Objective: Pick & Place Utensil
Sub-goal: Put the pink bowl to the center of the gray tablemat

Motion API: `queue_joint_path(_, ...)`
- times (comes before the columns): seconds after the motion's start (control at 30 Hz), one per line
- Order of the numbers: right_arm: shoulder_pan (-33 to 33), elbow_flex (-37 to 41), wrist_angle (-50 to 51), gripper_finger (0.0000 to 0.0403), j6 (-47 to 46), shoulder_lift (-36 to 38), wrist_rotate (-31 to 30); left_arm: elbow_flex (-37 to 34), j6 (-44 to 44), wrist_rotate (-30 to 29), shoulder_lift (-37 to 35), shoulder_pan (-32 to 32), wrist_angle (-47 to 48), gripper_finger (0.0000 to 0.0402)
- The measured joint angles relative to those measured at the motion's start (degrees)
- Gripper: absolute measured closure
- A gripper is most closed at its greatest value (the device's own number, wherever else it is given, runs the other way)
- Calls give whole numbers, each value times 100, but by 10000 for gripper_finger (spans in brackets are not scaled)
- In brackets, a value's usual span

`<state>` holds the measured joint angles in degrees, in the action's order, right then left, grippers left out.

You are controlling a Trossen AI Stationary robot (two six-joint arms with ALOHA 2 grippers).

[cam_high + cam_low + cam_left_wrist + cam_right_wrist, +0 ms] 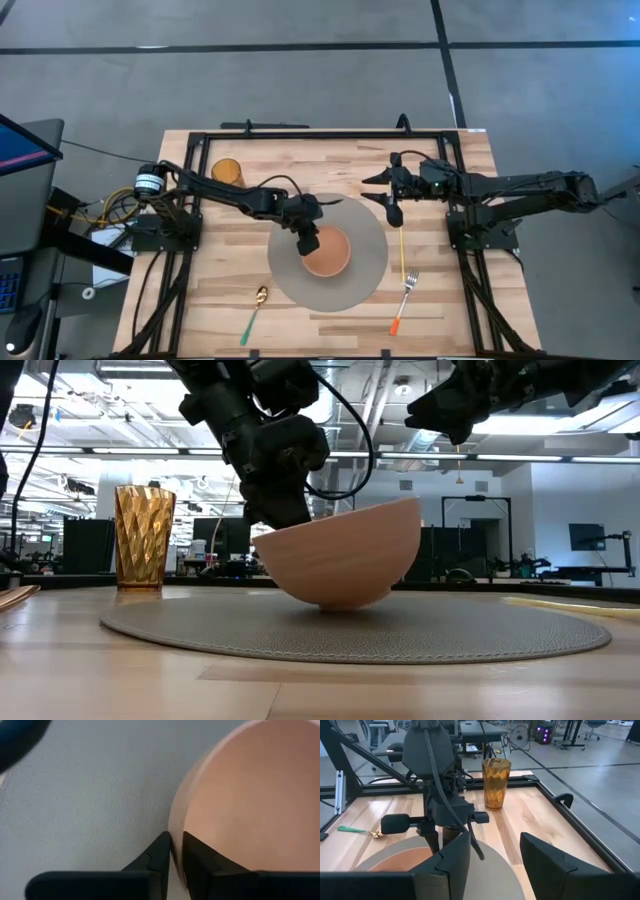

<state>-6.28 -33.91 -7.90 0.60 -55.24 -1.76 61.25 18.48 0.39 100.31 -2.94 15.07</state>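
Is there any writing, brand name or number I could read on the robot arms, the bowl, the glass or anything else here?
None can be read.
The white-banded joint on the left arm may carry print, but it is too small to make out.
The peach round bowl, the amber faceted glass tumbler and the grey round woven placemat show no markings.
The background monitor screens are too distant to read.

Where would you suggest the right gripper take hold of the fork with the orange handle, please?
Probably on the orange handle of the fork, from straight above. It lies flat on the table beside the mat, nothing touching it, tines toward the far edge. The right gripper, open, would close across the narrow handle.
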Motion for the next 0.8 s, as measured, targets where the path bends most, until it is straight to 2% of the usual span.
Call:
queue_joint_path(0.37,0,0,-22,237,0,-2,0,-127,-3,90,-2,-29,-18,316)
queue_joint_path(0.53,0,0,-22,238,0,-4,1,-127,48,414,-107,-94,-46,311)
queue_joint_path(0.8,4,0,-4,234,-2,-28,0,-127,141,276,-425,-85,-39,310)
